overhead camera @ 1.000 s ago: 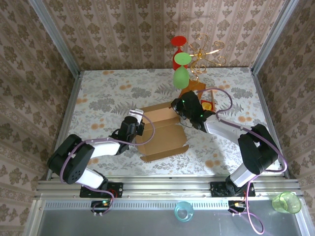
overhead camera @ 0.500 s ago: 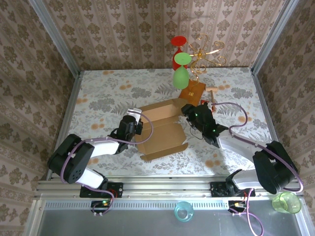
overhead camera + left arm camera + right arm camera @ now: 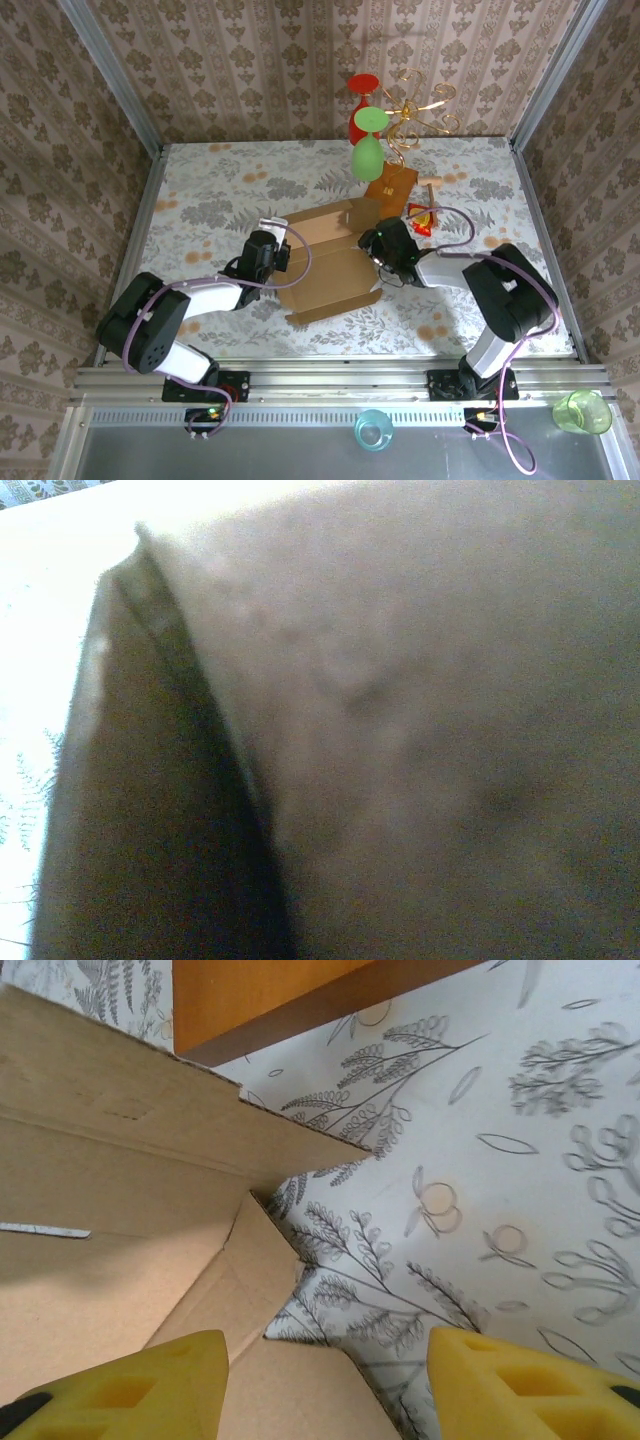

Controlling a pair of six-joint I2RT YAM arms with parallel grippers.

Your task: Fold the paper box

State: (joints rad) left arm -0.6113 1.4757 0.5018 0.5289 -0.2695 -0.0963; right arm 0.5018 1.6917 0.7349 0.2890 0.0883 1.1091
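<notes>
Surface: pale cloth, grey leaf print, orange spots. Paper box lies at frame centre, part-folded, far wall raised. Wooden block close beyond box's upper-right corner. Small red-and-yellow item right of box, below block.

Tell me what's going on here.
Two robot arms are folding a paper box on the table. The left gripper is at the box's left edge, jaws shut, apparently pinching the cardboard. The right gripper hovers over the box's right corner flap, jaws open and empty. The box is only partly folded.
</notes>
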